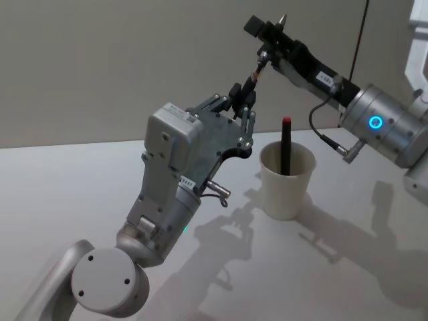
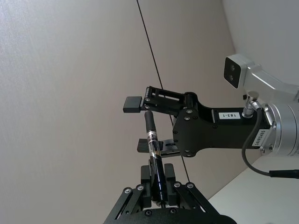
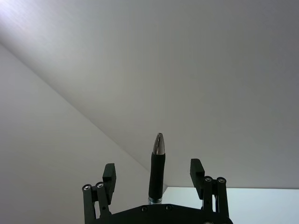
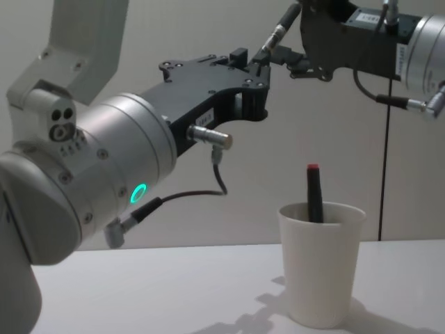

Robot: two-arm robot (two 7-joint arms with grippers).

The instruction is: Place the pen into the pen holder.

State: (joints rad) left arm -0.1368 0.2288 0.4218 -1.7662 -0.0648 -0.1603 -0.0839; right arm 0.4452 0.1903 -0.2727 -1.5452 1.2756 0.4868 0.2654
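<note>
A black pen (image 2: 150, 135) with a silver tip (image 3: 159, 143) is held up in the air, well above the table. My left gripper (image 2: 158, 186) is shut on its lower end, seen also in the head view (image 1: 244, 98). My right gripper (image 3: 153, 172) stands open around the pen's upper end, one finger on each side and neither touching it. The pen holder (image 1: 286, 175), a white paper cup, stands upright on the table below and to the right of both grippers. Another black pen with a red end (image 1: 286, 144) stands inside it.
The white table (image 1: 80, 180) stretches around the cup, with a plain grey wall behind. My left arm's grey forearm (image 1: 164, 180) rises from the lower left and my right arm's forearm (image 1: 384, 127) comes in from the right.
</note>
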